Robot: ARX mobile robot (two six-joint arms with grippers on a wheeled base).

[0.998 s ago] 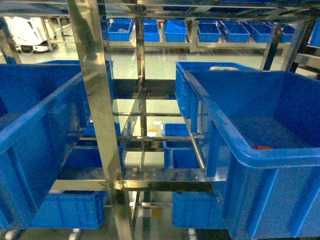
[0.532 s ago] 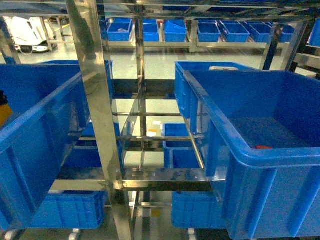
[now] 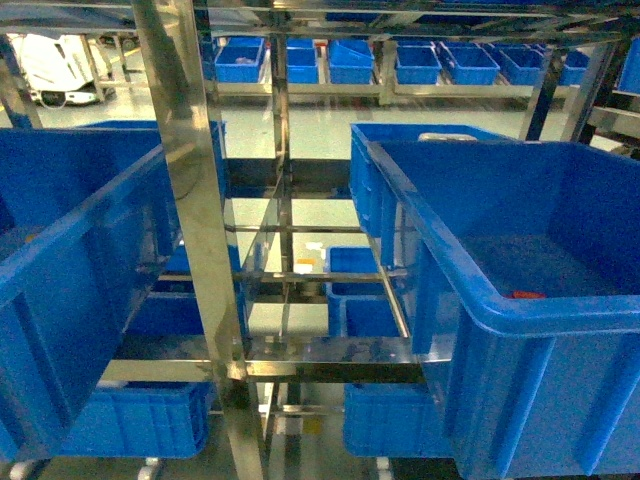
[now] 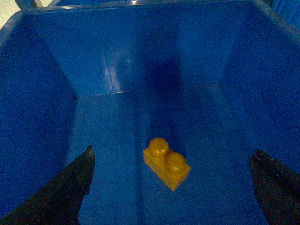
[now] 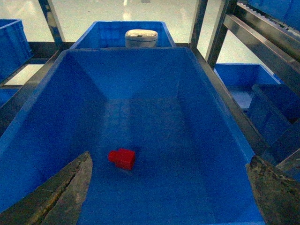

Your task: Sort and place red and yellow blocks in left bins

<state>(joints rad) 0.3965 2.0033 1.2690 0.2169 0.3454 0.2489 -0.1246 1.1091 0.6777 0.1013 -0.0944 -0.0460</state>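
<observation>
The yellow block [image 4: 166,162], a two-stud brick, lies on the floor of a deep blue bin [image 4: 117,56]. My left gripper [image 4: 172,160] hangs open above it, touching nothing. In the right wrist view, the red block [image 5: 122,158] lies on its side on the floor of another blue bin [image 5: 140,75]. My right gripper [image 5: 169,160] is open over that bin, with the block near its left fingertip [image 5: 84,161]. The head view shows the left bin [image 3: 80,225] and the right bin [image 3: 520,318] with the red block [image 3: 528,295] in it. Neither gripper shows in the head view.
A shiny steel rack post [image 3: 195,200] stands between the two bins, with crossbars [image 3: 330,345] behind and below. More blue crates [image 3: 150,420] sit on lower and far shelves. A white round object [image 5: 141,37] rests in the crate beyond the right bin.
Half a second ago a dark and yellow shape showed at the head view's left edge inside the left bin. All but a bit of yellow is gone from that view now. The red block has not moved.
</observation>
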